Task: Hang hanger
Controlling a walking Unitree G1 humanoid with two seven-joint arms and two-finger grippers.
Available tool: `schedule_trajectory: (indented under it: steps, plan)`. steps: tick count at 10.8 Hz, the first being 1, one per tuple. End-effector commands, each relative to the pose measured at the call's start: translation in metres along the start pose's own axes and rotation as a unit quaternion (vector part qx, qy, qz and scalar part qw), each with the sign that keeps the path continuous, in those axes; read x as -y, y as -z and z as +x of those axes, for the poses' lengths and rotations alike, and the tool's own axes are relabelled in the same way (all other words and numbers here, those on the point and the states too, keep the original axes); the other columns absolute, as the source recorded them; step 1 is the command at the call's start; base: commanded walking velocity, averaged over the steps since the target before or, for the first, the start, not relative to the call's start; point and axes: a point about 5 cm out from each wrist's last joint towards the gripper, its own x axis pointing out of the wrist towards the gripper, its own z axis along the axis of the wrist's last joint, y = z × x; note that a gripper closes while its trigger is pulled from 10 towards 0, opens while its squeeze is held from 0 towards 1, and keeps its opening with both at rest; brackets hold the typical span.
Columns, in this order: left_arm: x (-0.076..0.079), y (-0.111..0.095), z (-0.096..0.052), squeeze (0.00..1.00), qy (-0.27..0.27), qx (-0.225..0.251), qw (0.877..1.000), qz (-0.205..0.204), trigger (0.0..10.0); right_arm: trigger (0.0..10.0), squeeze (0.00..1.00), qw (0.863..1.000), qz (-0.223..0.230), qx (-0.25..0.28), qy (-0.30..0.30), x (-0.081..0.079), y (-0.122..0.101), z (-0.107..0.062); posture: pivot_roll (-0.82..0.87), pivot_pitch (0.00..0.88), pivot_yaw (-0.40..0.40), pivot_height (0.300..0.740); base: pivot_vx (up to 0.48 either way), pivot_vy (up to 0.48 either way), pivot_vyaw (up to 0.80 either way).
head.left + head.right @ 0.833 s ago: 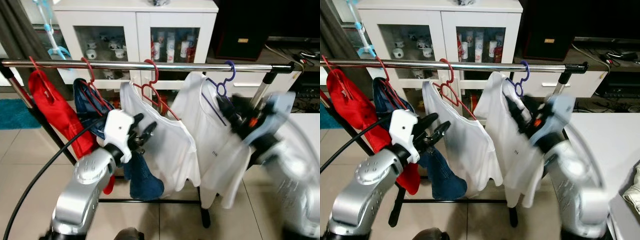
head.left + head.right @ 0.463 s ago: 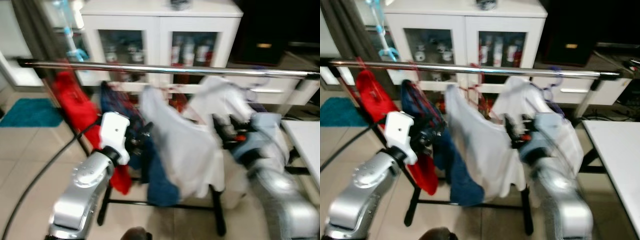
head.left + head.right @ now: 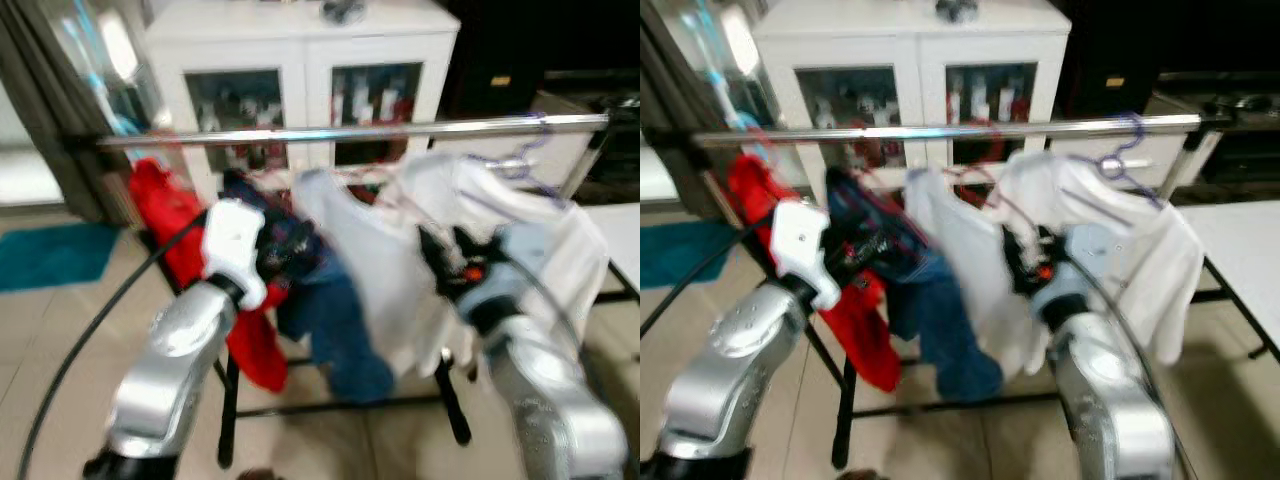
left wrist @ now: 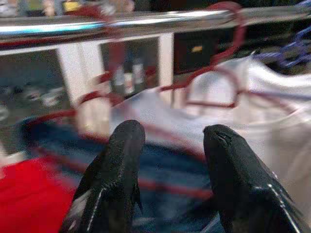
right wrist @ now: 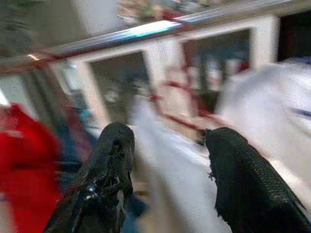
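Although blurred throughout, enough legible to record: chrome rail running across the head views, loaded from the robot's left with a red garment, a dark blue garment, a white shirt on a red hanger and a second white shirt on a purple hanger near the rail's right end. Purple hanger hooked over the rail, so hanging judged done, or all but done. Left gripper raised before the blue garment, below the rail, fingers spread with nothing between them. Right gripper held in front of the white shirts, likewise parted and empty; no hanger in either grasp. Both arms kept short of the rail and close to the clothes. White glass-fronted cabinet behind the rail, tiled floor beneath. Hook seating on the rail not confirmable through the blur.
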Motion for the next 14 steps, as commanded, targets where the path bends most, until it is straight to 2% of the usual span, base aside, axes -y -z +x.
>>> schedule_trajectory:
  steps: [1,3,4,7,9,10,11,12,14]
  plan:
    - [0.002,-0.001,0.000,0.00,-0.002,0.000,1.000,-0.005,10.0,10.0,0.00,1.000,-0.002,0.013,0.001,0.002,-0.007,-0.001,0.10,0.017,0.022,0.740,0.000,0.442,0.00]
    - [-0.002,-0.001,-0.003,0.00,-0.026,0.004,1.000,-0.013,10.0,10.0,0.00,1.000,-0.015,0.004,-0.023,-0.001,-0.005,0.002,0.12,0.026,-0.003,0.740,0.000,0.414,0.00]
    - [-0.003,-0.004,-0.003,0.00,-0.041,0.011,0.999,-0.001,10.0,10.0,0.00,0.999,-0.022,-0.002,-0.028,-0.001,-0.003,0.003,0.13,0.028,-0.004,0.740,0.000,0.000,0.80]
    - [-0.010,-0.005,-0.004,0.00,-0.054,0.004,0.998,0.020,10.0,10.0,0.00,0.998,-0.026,-0.004,-0.048,-0.006,0.001,0.008,0.14,0.029,0.006,0.740,0.000,-0.480,0.80]
    - [-0.011,-0.003,-0.004,0.00,-0.055,-0.002,0.998,0.032,10.0,10.0,0.00,0.999,-0.028,-0.002,-0.026,-0.002,0.003,0.009,0.13,0.033,-0.001,0.740,0.000,-0.480,0.80]
    - [-0.011,-0.001,-0.004,0.00,-0.055,-0.008,0.998,0.032,10.0,10.0,0.00,1.000,-0.019,0.001,-0.008,0.002,0.003,0.009,0.13,0.035,-0.003,0.740,0.000,0.000,0.00]
    - [-0.008,0.004,-0.003,0.00,-0.056,-0.028,0.998,0.012,10.0,10.0,0.00,1.000,-0.015,0.001,0.006,0.007,0.004,0.011,0.14,0.036,-0.003,0.740,0.000,0.000,0.00]
    - [-0.005,0.002,-0.001,0.00,-0.051,-0.026,0.998,0.004,10.0,10.0,0.00,1.000,-0.007,0.005,0.004,0.008,0.003,0.013,0.15,0.034,0.003,0.740,0.000,0.000,0.00]
    - [-0.006,-0.003,0.003,0.00,-0.023,-0.011,0.999,0.023,10.0,10.0,0.00,1.000,-0.009,0.007,0.000,0.002,0.003,0.017,0.13,0.036,0.006,0.740,0.000,0.000,0.00]
